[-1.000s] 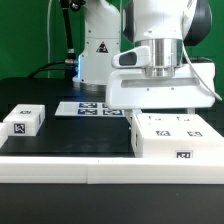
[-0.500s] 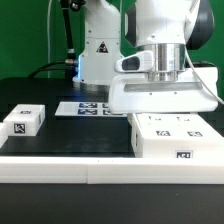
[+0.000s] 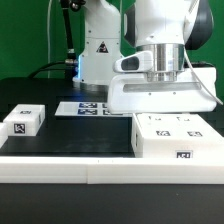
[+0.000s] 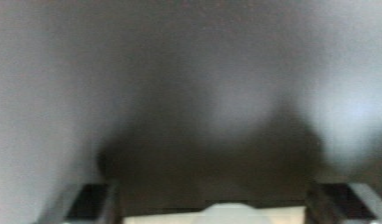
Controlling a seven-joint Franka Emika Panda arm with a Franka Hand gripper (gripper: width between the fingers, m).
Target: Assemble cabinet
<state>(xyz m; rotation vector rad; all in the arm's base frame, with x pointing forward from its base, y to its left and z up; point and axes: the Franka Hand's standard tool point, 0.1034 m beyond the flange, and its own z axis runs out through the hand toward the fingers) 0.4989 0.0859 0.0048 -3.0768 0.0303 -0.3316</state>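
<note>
Exterior view: a large white cabinet box (image 3: 178, 138) lies on the black worktop (image 3: 75, 138) toward the exterior view's right, with square black-and-white tags on its top and front faces. A small white block (image 3: 22, 121), also tagged, sits well apart from it near the exterior view's left edge. Between and behind them lies the marker board (image 3: 88, 108), flat on the worktop. A long white bar (image 3: 100, 168) runs across the worktop, just in front of the box. The white arm (image 3: 160, 40) stands behind the box, its wide lower end hanging just beyond the box's rear edge; no fingertips show from this side.

Wrist view: the picture is heavily blurred. The gripper (image 4: 214, 205) has its two dark fingers (image 4: 92, 203) spread wide apart. A pale surface shows between them, but whether either finger touches it cannot be told.
</note>
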